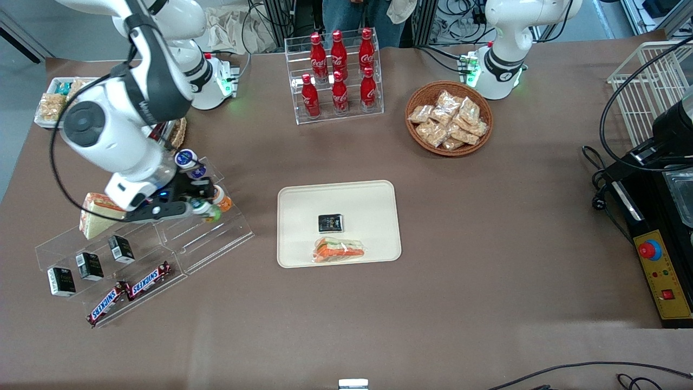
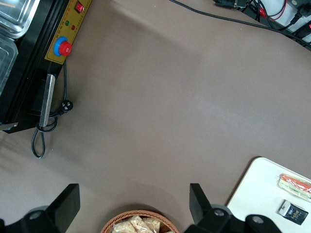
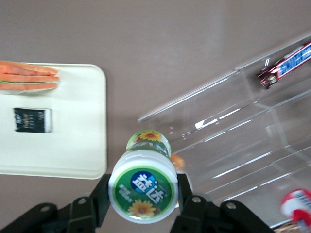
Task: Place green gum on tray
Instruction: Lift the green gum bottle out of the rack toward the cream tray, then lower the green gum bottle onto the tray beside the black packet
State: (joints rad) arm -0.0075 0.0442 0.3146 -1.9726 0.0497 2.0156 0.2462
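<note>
Jaws clamp green gum above the acrylic shelf.

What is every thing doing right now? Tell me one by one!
Gripper: over the clear rack, shut on the green gum.
Green gum: held between the fingers, lid on, not on the tray yet.
Tray: flat on the table, holding a sandwich and a black packet.
Sandwich: wrapped, lying on the tray.
Black packet: lying flat on the tray.
Orange bottle: on the rack beside the gripper.
</note>
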